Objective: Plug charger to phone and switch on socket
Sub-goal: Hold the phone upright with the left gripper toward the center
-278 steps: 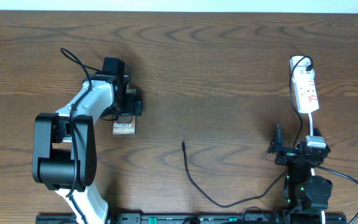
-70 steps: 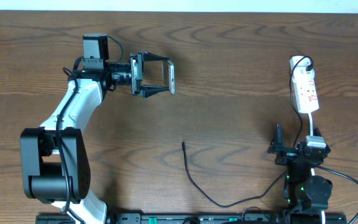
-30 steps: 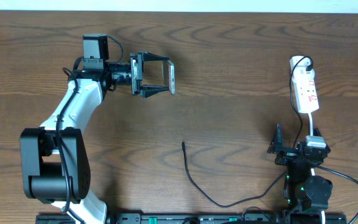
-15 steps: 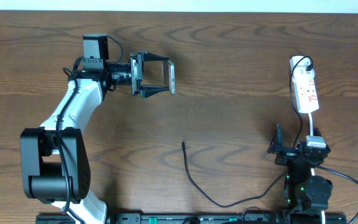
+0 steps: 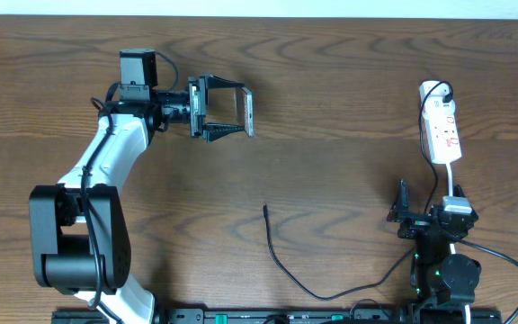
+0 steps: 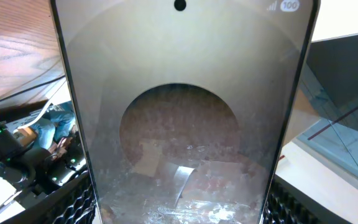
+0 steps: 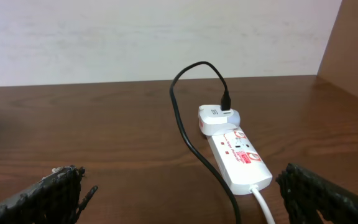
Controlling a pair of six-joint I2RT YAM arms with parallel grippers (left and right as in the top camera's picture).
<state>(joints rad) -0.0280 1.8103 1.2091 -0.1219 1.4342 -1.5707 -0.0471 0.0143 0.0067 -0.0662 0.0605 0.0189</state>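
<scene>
Left arm: In the upper left-centre of the overhead frame, the left gripper (image 5: 244, 112) clamps a flat rectangular phone with a glossy grey-brown face (image 5: 249, 112) by its long edges. From above the phone shows edge-on.
Close-up: The phone's screen fills the left wrist view, with meshed black fingers (image 6: 82, 205) pressed to its sides at the lower corners. Its charging port is out of view.
Right arm: The right gripper (image 7: 183, 183) sits spread wide and empty at the lower right, facing a white elongated power strip with red markings (image 7: 238, 155).
Charger: A long thin black cable (image 5: 272, 250) lies loose on the brown wooden table (image 5: 349, 81) at lower centre. Its small plug tip points up-frame, well apart from the phone.
Step in hand: Likely bringing plug and phone together.
Doing it well: Pinch the cable just behind its tip so it cannot flex. Keep the phone steady and line the plug up with the port before pushing.
</scene>
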